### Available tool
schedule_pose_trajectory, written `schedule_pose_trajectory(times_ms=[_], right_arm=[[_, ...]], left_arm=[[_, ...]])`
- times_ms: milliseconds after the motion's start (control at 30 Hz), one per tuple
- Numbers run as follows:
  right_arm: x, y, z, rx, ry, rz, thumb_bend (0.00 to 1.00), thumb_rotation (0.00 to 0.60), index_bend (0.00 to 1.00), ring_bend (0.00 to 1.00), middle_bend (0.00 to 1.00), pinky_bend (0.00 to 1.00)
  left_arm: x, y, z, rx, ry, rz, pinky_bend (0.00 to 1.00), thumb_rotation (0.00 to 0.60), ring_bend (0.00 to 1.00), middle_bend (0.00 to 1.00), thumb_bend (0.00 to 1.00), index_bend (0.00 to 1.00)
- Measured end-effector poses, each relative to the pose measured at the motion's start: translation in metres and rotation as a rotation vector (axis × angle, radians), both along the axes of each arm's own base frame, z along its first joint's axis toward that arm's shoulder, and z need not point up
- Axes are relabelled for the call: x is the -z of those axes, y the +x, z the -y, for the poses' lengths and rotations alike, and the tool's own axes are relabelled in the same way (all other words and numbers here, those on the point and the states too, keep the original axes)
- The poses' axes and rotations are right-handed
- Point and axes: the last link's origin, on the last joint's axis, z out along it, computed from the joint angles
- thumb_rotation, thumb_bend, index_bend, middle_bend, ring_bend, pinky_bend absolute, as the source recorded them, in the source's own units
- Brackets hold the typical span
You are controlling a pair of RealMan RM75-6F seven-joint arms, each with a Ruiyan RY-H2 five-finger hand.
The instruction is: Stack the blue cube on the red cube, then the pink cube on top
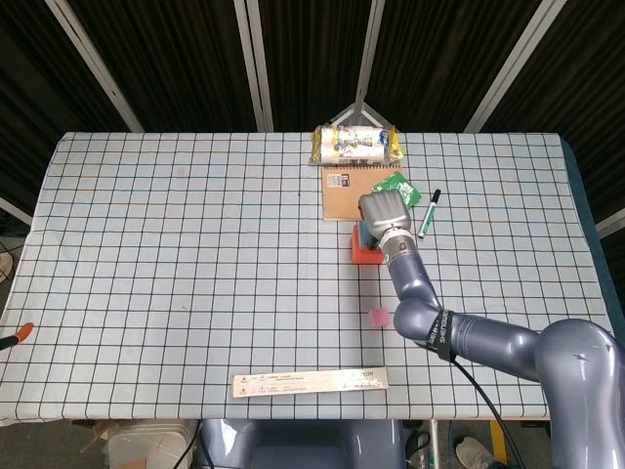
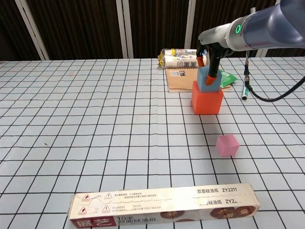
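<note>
The checked table (image 2: 71, 119) bears a red cube (image 2: 207, 101), pink cube (image 2: 227, 144), long box (image 2: 164, 205) and notebook (image 2: 180, 79).

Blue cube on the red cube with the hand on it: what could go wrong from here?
1. The right hand grips the blue cube, which sits toward the right edge of the red cube; opening unevenly could drag it off.
2. The pink cube lies directly in front of the stack, so the arm reaching for it might clip the stack.
</note>
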Motion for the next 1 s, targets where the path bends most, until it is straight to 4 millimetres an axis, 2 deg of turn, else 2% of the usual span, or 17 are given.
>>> schedule_pose_trajectory(times_ms=[667, 1000], right_arm=[[-0.0025, 0.0011, -0.001, 0.002, 0.004, -0.02, 0.32, 0.6, 0.47, 1.0, 1.0, 1.0], [-0.003, 0.0001, -0.0011, 0.006, 0.001, -0.024, 0.23, 0.6, 0.45, 1.0, 1.0, 1.0]], left_arm=[[-0.0005, -0.0004, 0.0003, -0.001, 0.0, 0.001, 0.0, 0.6, 0.0, 0.0, 0.16, 0.03], [-0.0004, -0.0003, 0.0001, 0.0, -0.001, 0.001, 0.0, 0.6, 0.0, 0.0, 0.16, 0.03]])
